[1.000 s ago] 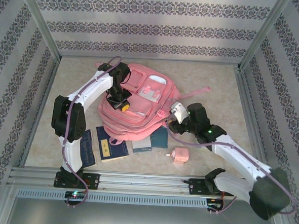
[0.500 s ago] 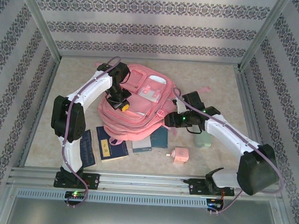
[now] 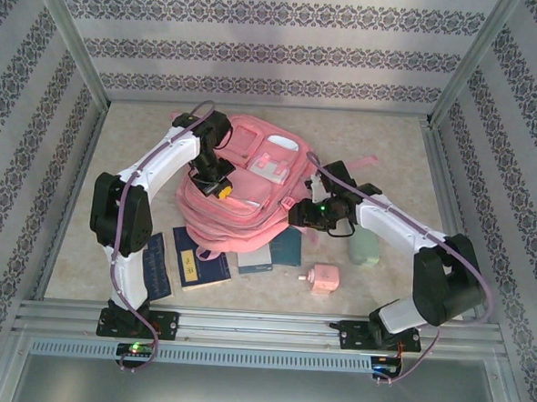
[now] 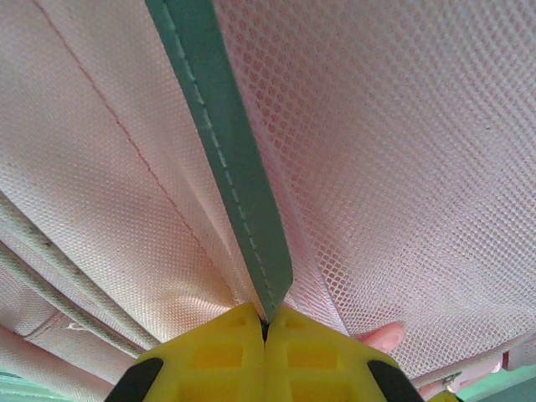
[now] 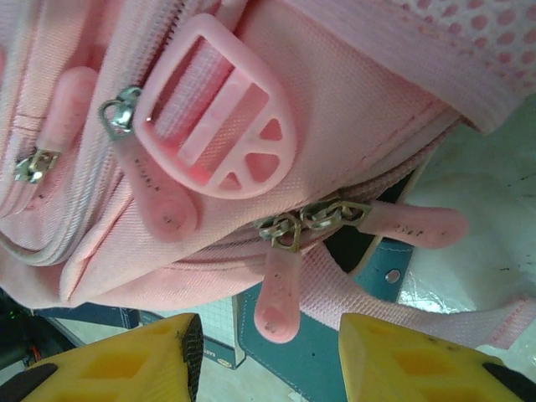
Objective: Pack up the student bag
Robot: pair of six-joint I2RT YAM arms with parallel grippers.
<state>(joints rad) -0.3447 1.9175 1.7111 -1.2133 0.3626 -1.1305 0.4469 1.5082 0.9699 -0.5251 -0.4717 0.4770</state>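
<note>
Books (image 3: 199, 268) lie nearest, against the near edge of the student bag (image 3: 250, 200), which lies flat mid-surface (image 3: 390, 154). At the bag's right edge the right claw (image 5: 268, 335) stands open, a zip pull (image 5: 276, 293) hanging between its fingers. Farther on, the left claw (image 4: 265, 327) is closed, pinching the bag's green trim (image 4: 226, 151).
</note>
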